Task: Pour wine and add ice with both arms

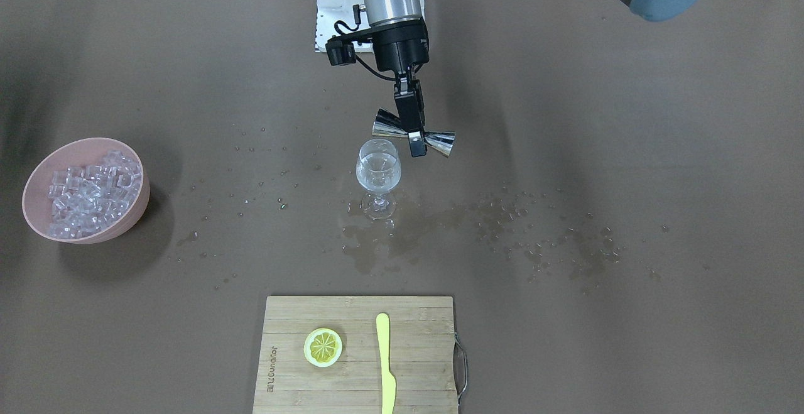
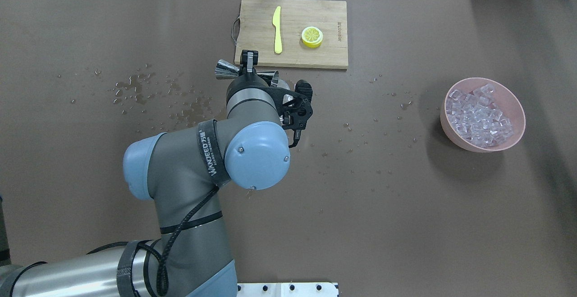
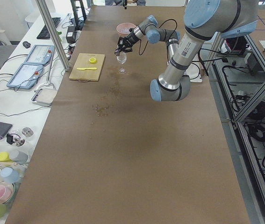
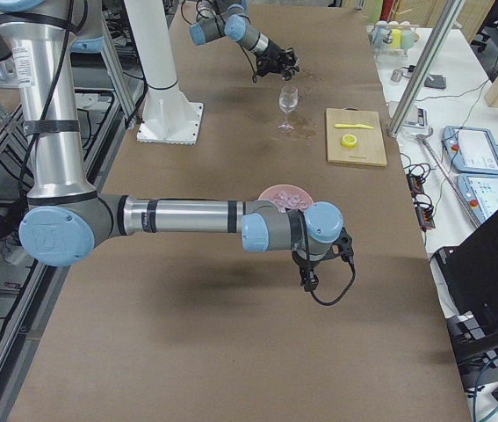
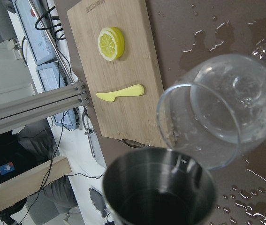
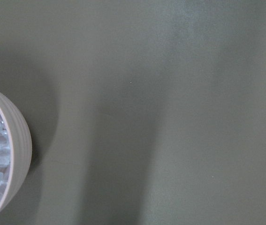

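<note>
My left gripper (image 1: 416, 144) is shut on a steel jigger (image 1: 440, 141), held tipped on its side just beside and above the rim of a stemmed wine glass (image 1: 378, 172). The glass stands upright with clear wine (image 1: 377, 180) in its bowl. The left wrist view shows the jigger's dark mouth (image 5: 158, 192) next to the glass (image 5: 226, 112). Ice cubes (image 1: 91, 191) fill a pink bowl (image 1: 81, 142). My right gripper (image 4: 312, 264) shows in the exterior right view, near the bowl; I cannot tell its state. The right wrist view shows the bowl's wall (image 6: 22, 140).
A wooden cutting board (image 1: 352, 376) carries a lemon slice (image 1: 323, 347) and a yellow knife (image 1: 385, 364). Spilled drops and puddles (image 1: 389, 238) lie around the glass foot and toward the robot's left. A white pedestal (image 1: 330, 12) stands at the robot's base.
</note>
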